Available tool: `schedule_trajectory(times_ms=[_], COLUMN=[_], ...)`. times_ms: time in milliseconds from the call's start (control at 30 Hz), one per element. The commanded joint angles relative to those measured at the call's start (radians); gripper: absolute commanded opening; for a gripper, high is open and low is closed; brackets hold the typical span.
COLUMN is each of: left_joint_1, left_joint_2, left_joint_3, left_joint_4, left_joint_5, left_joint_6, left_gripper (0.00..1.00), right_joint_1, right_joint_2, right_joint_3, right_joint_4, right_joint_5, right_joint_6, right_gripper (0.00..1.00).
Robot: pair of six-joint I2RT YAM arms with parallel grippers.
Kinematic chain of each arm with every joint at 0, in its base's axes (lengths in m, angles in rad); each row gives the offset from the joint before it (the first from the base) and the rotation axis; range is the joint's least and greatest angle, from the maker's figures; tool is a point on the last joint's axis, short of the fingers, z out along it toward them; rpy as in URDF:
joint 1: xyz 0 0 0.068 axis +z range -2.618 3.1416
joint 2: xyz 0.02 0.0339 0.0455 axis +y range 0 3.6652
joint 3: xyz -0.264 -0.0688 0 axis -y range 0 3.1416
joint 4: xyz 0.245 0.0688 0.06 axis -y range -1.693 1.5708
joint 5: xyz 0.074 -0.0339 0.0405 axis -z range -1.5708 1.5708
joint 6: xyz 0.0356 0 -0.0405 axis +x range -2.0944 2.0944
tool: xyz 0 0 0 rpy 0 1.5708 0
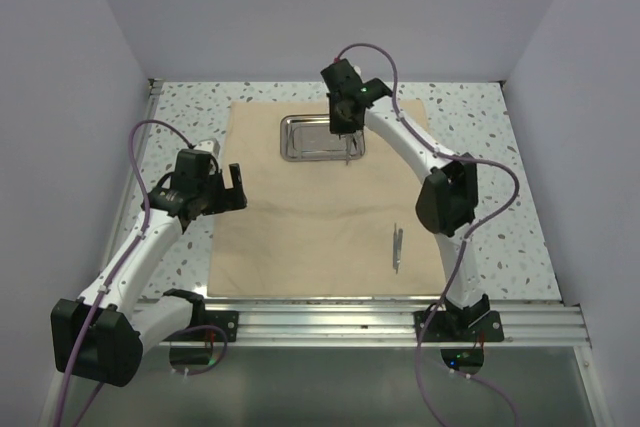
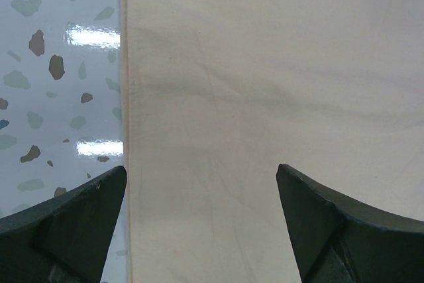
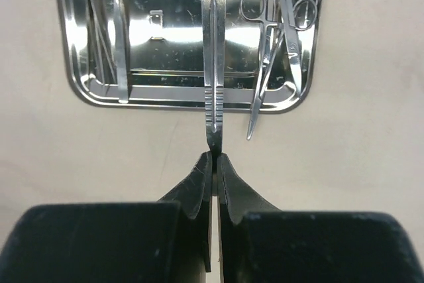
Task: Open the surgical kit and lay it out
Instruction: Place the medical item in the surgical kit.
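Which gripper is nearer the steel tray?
Right. The right gripper hangs at the edge of the tray, shut on a slim instrument; the left gripper hovers open over the cloth, far off.

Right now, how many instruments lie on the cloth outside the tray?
2: two slim silver instruments near the cloth's front right. Others sit in the tray; the right gripper pinches another instrument.
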Motion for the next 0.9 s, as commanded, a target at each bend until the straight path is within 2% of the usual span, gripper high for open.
schedule_trajectory(times_ms=[0,100,133,200,300,400,500,600,667,867], left_joint_1=[-0.005,-0.005,-0.007,-0.005,-0.005,-0.009,-0.012,-0.016,-0.022,-0.035], left_joint_2=[-0.011,-0.008,-0.007,-0.002,0.012,0.054,0.139,0.237,0.295,0.562], left_joint_3=[-0.002,-0.001,0.002,0.008,0.043,0.114,0.186,0.259,0.309,0.582], left_joint_4=[0.015,0.012,0.012,0.012,0.013,0.021,0.055,0.107,0.122,0.113], left_joint_5=[-0.015,-0.016,-0.016,-0.012,0.010,-0.013,-0.030,-0.030,-0.036,-0.044], left_joint_6=[-0.007,-0.007,-0.007,-0.007,0.015,0.033,0.044,0.055,0.070,0.102], left_gripper=[1.00,1.00,1.00,1.00,1.00,1.00,1.00,1.00,1.00,1.00], right_joint_1=[0.002,0.003,0.003,0.003,0.003,0.003,0.003,0.003,0.003,0.003], right_joint_2=[-0.147,-0.305,-0.362,-0.515,-0.707,-0.872,-1.001,-1.054,-1.054,-1.036], right_joint_3=[-0.072,-0.274,-0.417,-0.564,-0.896,-1.085,-1.202,-1.271,-1.288,-1.299], right_joint_4=[-0.013,0.004,0.013,0.027,0.021,-0.016,-0.047,-0.041,-0.023,0.002], right_joint_5=[0.018,0.018,0.019,0.022,0.019,0.004,-0.019,-0.047,-0.070,-0.168], right_joint_6=[-0.019,0.000,0.016,0.036,0.085,0.139,0.181,0.201,0.201,0.184], right_gripper=[0.00,0.00,0.00,0.00,0.00,0.00,0.00,0.00,0.00,0.00])
